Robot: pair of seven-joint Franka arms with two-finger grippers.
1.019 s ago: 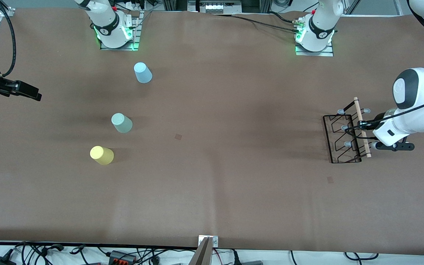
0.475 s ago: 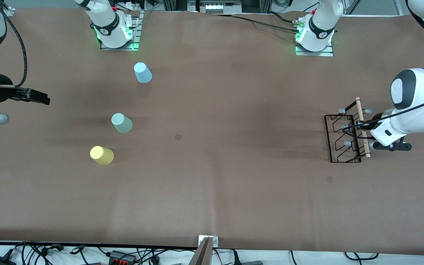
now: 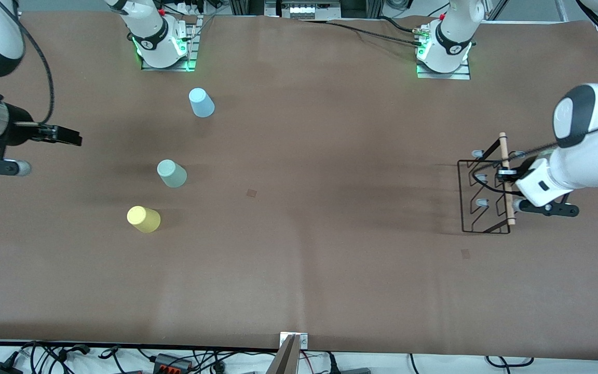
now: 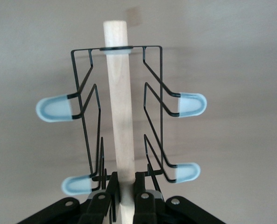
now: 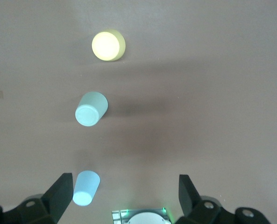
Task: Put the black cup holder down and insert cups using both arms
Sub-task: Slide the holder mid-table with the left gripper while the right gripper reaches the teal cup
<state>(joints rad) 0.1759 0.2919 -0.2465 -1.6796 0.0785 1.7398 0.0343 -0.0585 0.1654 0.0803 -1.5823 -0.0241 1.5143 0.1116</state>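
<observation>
The black cup holder (image 3: 478, 197) hangs from my left gripper (image 3: 506, 179) at the left arm's end of the table. The gripper is shut on its wooden rod handle (image 4: 119, 112); the grey-tipped pegs (image 4: 190, 103) stick out on both sides. My right gripper (image 3: 65, 136) is open and empty, up in the air at the right arm's end of the table. Three cups stand upside down on the table: light blue (image 3: 201, 102), pale grey-green (image 3: 172, 173) and yellow (image 3: 144, 218). The right wrist view shows them too: blue (image 5: 86, 187), grey-green (image 5: 91, 108), yellow (image 5: 109, 45).
The brown table cover (image 3: 299, 234) spreads between the cups and the holder. Both arm bases (image 3: 161, 44) stand along the table edge farthest from the front camera. Cables lie along the nearest edge.
My left gripper has lifted the holder off the table. My right gripper has moved a little toward the cups.
</observation>
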